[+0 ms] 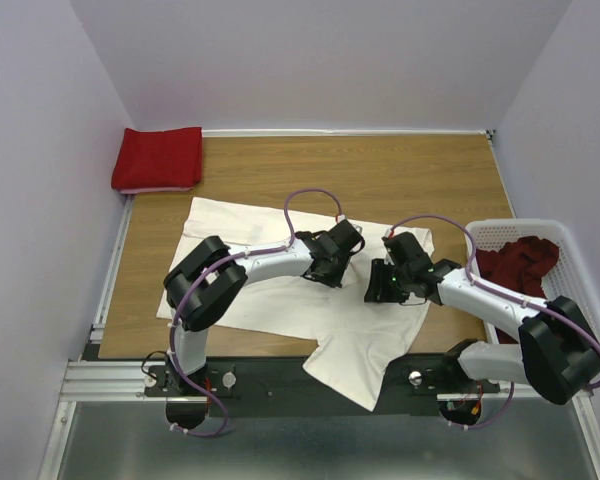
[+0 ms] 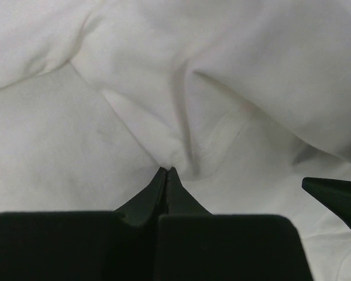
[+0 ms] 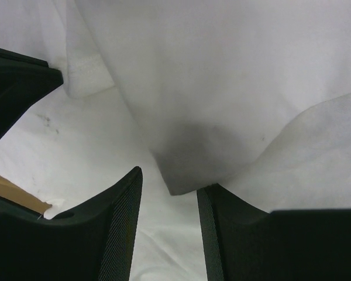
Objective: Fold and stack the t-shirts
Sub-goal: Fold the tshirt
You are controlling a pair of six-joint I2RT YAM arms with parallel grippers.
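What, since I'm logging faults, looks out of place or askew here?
The cream-white t-shirt lies skewed, its near part drooping off the table at the near edge, over the black base rail. Small dark specks mark its fabric. The dark red t-shirt sits crumpled in the basket.

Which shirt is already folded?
The bright red t-shirt at the far left corner, a neat rectangle. The cream t-shirt lies spread out; the dark red t-shirt sits crumpled in the basket.

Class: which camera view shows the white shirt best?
Top view: nearly the whole white shirt shows, spread on the table. The wrist views show only close-up folds: one pinched by the left gripper, one inside the open right gripper.
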